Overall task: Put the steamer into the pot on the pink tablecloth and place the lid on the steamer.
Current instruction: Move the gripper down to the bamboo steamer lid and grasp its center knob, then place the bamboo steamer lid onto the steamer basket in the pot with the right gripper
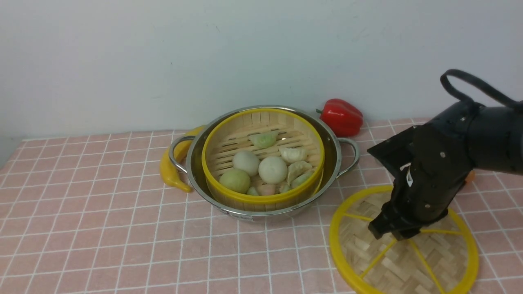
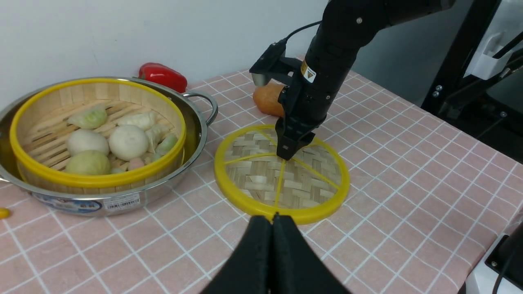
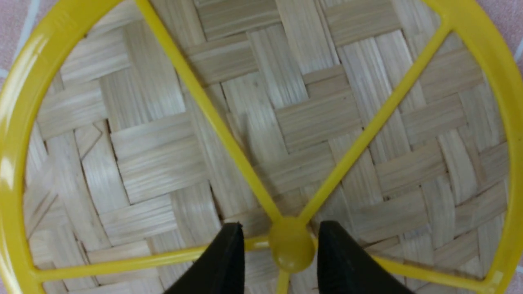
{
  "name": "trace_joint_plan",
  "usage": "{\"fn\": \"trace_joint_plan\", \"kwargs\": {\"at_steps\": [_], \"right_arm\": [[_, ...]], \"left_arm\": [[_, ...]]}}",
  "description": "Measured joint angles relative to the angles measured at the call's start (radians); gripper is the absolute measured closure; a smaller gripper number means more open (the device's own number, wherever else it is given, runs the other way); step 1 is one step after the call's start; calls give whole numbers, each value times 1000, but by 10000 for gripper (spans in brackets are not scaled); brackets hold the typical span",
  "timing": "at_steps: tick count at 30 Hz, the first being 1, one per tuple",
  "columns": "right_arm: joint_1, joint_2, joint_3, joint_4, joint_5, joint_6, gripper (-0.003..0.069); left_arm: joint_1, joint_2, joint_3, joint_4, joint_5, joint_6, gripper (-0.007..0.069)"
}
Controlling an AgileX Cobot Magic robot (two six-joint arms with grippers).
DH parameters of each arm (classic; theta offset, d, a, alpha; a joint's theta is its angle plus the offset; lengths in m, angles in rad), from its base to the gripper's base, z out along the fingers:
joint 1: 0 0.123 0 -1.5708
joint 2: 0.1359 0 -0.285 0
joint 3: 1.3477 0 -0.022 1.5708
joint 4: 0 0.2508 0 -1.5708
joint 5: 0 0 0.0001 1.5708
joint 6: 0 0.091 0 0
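Partly open right hand (image 3: 280, 228) straddles lid (image 3: 163, 155) hub (gap each side).

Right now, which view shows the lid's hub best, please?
Right wrist view: the hub sits close-up between the open fingers of the right gripper. In the front and left wrist views, that gripper hides it.

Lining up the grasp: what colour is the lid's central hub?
Yellow, like the spokes; the hub shows best in the right wrist view.

The right arm (image 1: 449, 163) is matte black with rounded housings, silver screws (image 1: 442, 154), a looping black cable (image 1: 490, 90) and a yellow warning sticker (image 2: 307, 72). The left end effector (image 2: 273, 218) has black tapered fingers (image 2: 257, 253).
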Motion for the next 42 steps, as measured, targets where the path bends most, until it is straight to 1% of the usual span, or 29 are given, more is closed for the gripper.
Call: {"fn": "trace_joint_plan", "kwargs": {"at_steps": [3,4,5,6,9,11,12,14,15,18,20,21,23,27,29,31,32,33,34,38,42], "right_arm": [[0,13,-1,-4,0,0,419],[0,14,-2,-10,1,0,448],[0,14,-2,-18,1,2,494],[0,12,-2,-21,3,5,515],[0,2,-3,-26,17,13,513],[0,-24,-21,-31,92,17,513],[0,-30,-26,-32,99,17,513],[0,-72,-62,-40,188,17,513],[0,-94,-90,-41,241,17,513],[0,-156,-188,-47,316,0,513],[0,-170,-227,-47,324,-4,513],[0,-180,-306,-25,330,-28,513],[0,-170,-395,14,332,-51,513],[0,-75,-590,152,336,-103,513],[3,23,-712,218,336,-115,513],[13,118,-818,244,336,-120,513],[14,137,-839,245,337,-120,513],[27,207,-908,249,337,-120,513],[29,207,-918,250,337,-120,513],[82,362,-1087,253,337,-120,513],[125,451,-1183,240,338,-120,513]], "left_arm": [[0,0,0,-1,0,0,648],[0,0,0,-1,0,0,648],[0,0,0,-1,0,0,648],[0,0,0,-2,0,0,648],[0,0,0,-2,0,0,648],[0,0,0,-2,0,0,648],[0,0,0,-2,0,0,648],[0,0,0,-1,0,0,648],[0,0,0,2,0,0,648],[0,0,0,5,1,0,648],[0,0,0,5,1,1,648],[0,0,0,5,1,1,648],[0,0,0,6,1,1,648],[0,0,0,6,1,1,648],[0,0,0,6,1,1,646],[0,0,0,6,1,1,647],[0,0,0,6,1,1,647],[0,0,0,6,1,1,647],[0,0,0,6,1,1,647],[0,0,0,9,1,1,647],[0,0,0,10,1,3,647]]}}
